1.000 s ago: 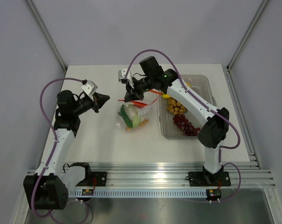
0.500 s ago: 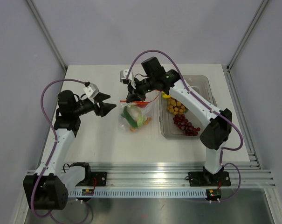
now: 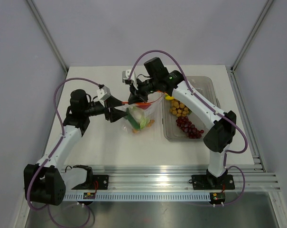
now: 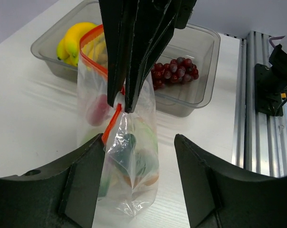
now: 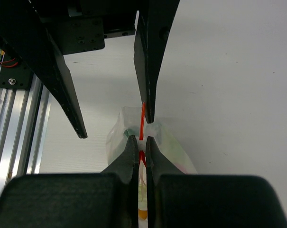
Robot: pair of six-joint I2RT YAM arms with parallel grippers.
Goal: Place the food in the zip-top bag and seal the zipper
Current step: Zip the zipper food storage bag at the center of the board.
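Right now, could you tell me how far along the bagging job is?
Done: green and orange food is in the zip-top bag. In hand: the right gripper pinches the zipper, holding the bag up; the left gripper is open, facing it. Left: bananas, grapes and brown ball cluster lie in the tub; the zipper is unsealed.

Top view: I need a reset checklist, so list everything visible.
zip-top bag: one, clear, centre, held up
zipper: one, red, across bag mouth
food: several, green, orange, white, inside bag
tub: one, clear, right of bag
bananas: one bunch, yellow, tub's far end
ball cluster: one, yellowish, tub middle
grapes: one bunch, dark red, tub's near end
table: one, white, underneath
left gripper: one, black, open, facing bag
right gripper: one, black, shut on zipper
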